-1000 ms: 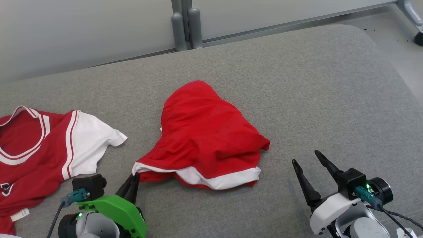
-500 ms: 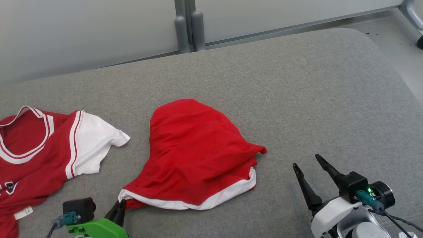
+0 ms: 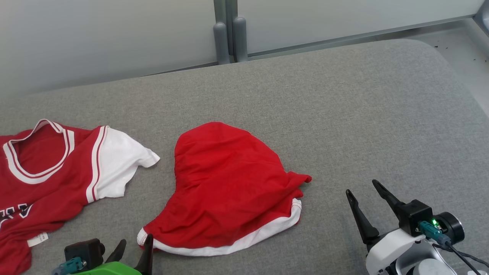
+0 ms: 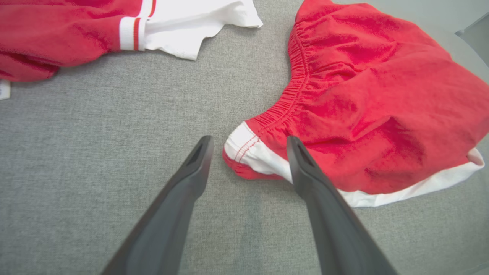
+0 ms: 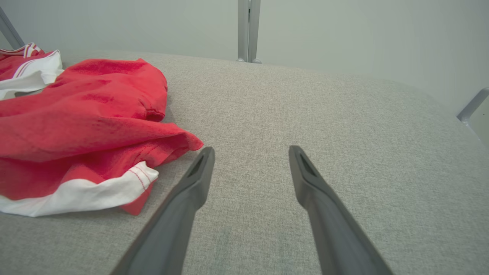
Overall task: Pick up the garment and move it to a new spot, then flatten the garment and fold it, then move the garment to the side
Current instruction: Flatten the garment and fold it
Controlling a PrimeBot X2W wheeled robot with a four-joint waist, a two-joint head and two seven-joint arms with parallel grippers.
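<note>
The garment (image 3: 225, 183), red shorts with white trim, lies rumpled in the middle of the grey surface (image 3: 344, 114), near a red-and-white jersey (image 3: 49, 172). The left tool (image 4: 249, 140) stands wide, its fingers straddling the shorts' white-trimmed corner without pinching it. The right tool (image 3: 361, 186) is wide too, over bare surface to the right. The shorts seem set down at their new spot; flattening, folding and moving aside all remain.
</note>
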